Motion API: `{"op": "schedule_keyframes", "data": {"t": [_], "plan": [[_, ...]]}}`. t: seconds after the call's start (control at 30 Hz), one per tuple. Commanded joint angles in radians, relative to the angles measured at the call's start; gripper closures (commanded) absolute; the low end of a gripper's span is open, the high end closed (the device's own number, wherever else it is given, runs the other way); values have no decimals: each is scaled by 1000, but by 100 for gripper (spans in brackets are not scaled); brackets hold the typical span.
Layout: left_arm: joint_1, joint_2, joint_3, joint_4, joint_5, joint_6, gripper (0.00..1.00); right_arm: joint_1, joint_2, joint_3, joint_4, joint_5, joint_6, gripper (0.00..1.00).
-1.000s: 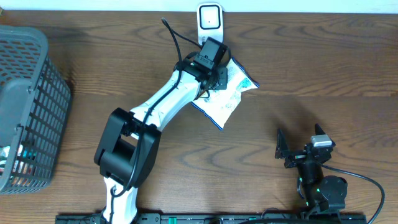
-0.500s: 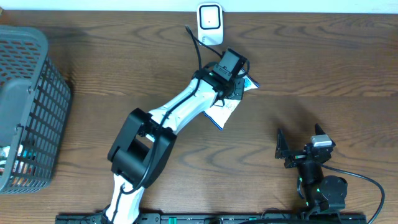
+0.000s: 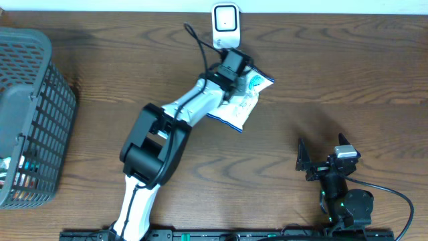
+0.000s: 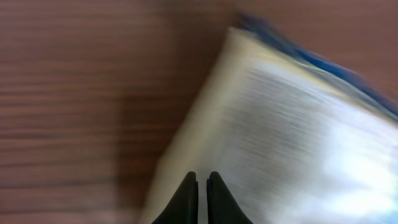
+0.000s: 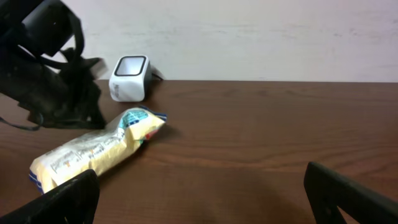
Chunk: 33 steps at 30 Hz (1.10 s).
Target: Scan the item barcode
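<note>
The item is a white and yellow snack packet with blue edges (image 3: 249,100) (image 5: 93,152) (image 4: 298,137). It lies flat on the wooden table, just below and right of the white barcode scanner (image 3: 226,23) (image 5: 129,78). My left gripper (image 3: 234,84) (image 4: 202,177) (image 5: 81,106) is shut, its fingertips pressed together at the packet's left part, touching its upper face. No grip on the packet shows, and the left wrist view is blurred. My right gripper (image 3: 323,152) (image 5: 199,199) rests open near the front right, far from the packet, with nothing between its fingers.
A grey mesh basket (image 3: 33,114) stands at the left edge with some goods in its bottom. A black cable (image 3: 194,40) loops from the left arm beside the scanner. Bare tabletop (image 3: 348,80) lies right of the packet.
The left arm swung right over the packet, then back left towards the scanner. The packet turned and shifted slightly with it. The right arm has not moved.
</note>
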Motion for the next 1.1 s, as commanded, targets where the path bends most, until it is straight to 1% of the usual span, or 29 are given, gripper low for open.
{"op": "schedule_keyframes", "data": {"t": [0.0, 0.2, 0.27, 0.33, 0.47, 0.5, 0.53, 0.7, 0.93, 1.0, 1.07], "plan": [[41, 5, 10, -6, -132, -5, 92, -6, -5, -2, -4, 8, 10, 1], [54, -88, 15, -7, -130, -5, 92, -6, -5, -2, -5, 8, 10, 1], [49, -133, 15, -20, -93, -5, 92, -6, -5, -2, -5, 8, 10, 1], [42, -170, 15, -43, 27, -5, 92, -6, -5, -2, -5, 8, 10, 1], [21, -190, 14, -72, 360, -3, 92, -6, -5, -2, -4, 8, 10, 1], [12, -187, 9, -74, 420, 10, 93, -6, -5, -2, -5, 8, 10, 1], [1, -184, 3, -74, 450, 28, 93, -6, -5, -2, -5, 8, 10, 1], [-66, -149, -12, -66, 457, 122, 92, -6, -5, -2, -5, 8, 10, 1], [-131, -71, -12, -14, 446, 127, 92, -6, -5, -2, -4, 8, 10, 1], [-138, -54, -12, -3, 387, 127, 93, -6, -5, -2, -5, 8, 10, 1], [-138, -39, -12, 11, 277, 128, 93, -6, -5, -2, -5, 8, 10, 1]]}}
